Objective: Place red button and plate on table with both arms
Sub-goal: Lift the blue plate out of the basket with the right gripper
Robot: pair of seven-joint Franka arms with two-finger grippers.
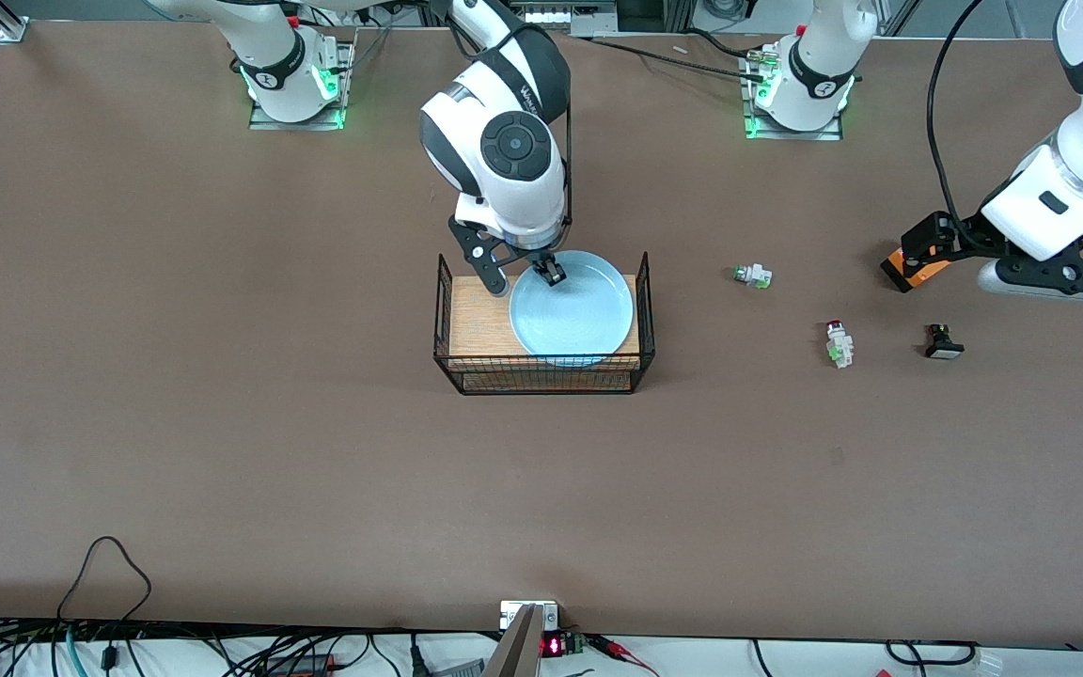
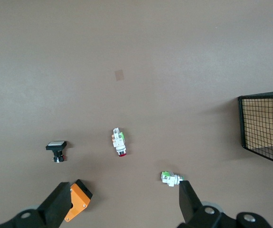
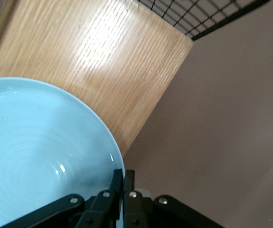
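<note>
The light blue plate (image 1: 572,310) lies on the wood top of the black wire rack (image 1: 541,376). My right gripper (image 1: 549,273) is shut on the plate's rim at the edge nearest the robots; in the right wrist view the plate (image 3: 41,152) has its rim pinched in the gripper (image 3: 123,173). The red button (image 1: 839,343) lies on the table (image 1: 316,470) toward the left arm's end; it also shows in the left wrist view (image 2: 119,142). My left gripper (image 1: 960,249) hangs open and empty over the table near the buttons, also shown in its wrist view (image 2: 131,202).
A white piece with a green end (image 1: 752,275) lies between the rack and the red button, farther from the front camera; it shows in the left wrist view (image 2: 171,178). A black white-faced button (image 1: 943,341) lies beside the red button, under the left arm.
</note>
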